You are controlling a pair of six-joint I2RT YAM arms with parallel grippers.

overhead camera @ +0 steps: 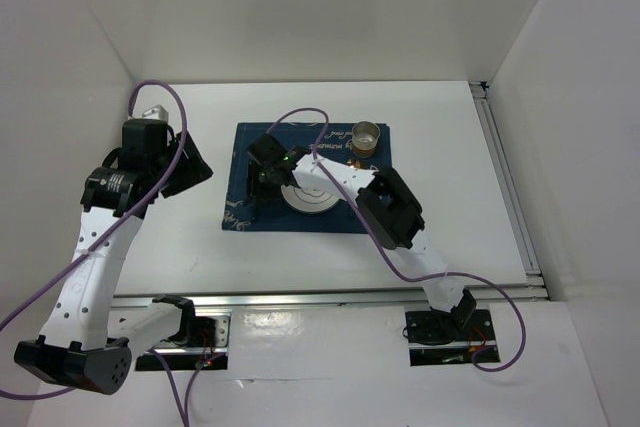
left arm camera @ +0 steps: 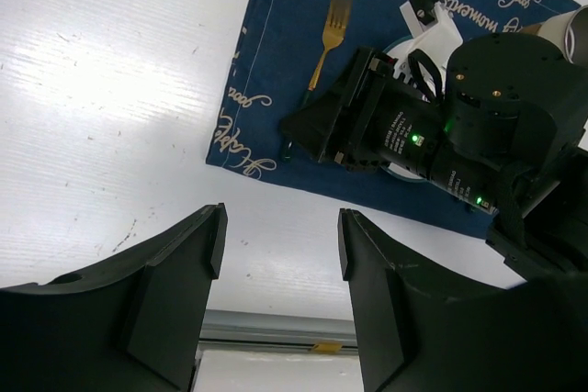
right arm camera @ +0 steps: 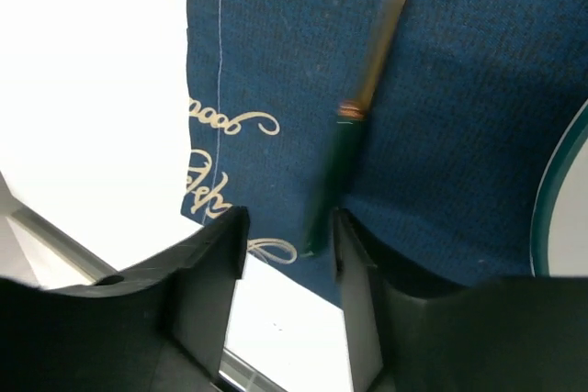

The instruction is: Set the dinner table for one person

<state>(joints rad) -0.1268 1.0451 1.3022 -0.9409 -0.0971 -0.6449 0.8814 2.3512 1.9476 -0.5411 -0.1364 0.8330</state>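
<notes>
The fork lies flat on the navy placemat, in the strip between the plate and the mat's left hem with the cursive lettering. Its long axis runs roughly far to near. The tines point toward the far side of the bench and the dark handle end toward the arms' side, stopping just short of the mat's near edge. A cup stands at the mat's far right corner, well apart from all this.

The right tool hangs right over that handle end with its fingers parted, the gap plainly wider than the slim handle. The handle sits inside the gap, closer to one finger than the other. The fork is blurred in the right wrist view, so I cannot tell whether it touches that finger. To my eye the tool is released, not gripping. The fingers straddle the handle across its width, so the fork's length runs out ahead of the tool, away from the wrist.

The left tool is also spread and carries nothing. It hovers over bare bench to the left of the placemat, well apart from the fork.

I judge the fork as good as laid, with the bench's place setting gathered on the mat. What matters next is that the handle is off-centre in the right tool's gap. A straight lift would clear it, while any sideways drift away from the plate could nudge the fork askew. The right arm is far the nearer of the two.
</notes>
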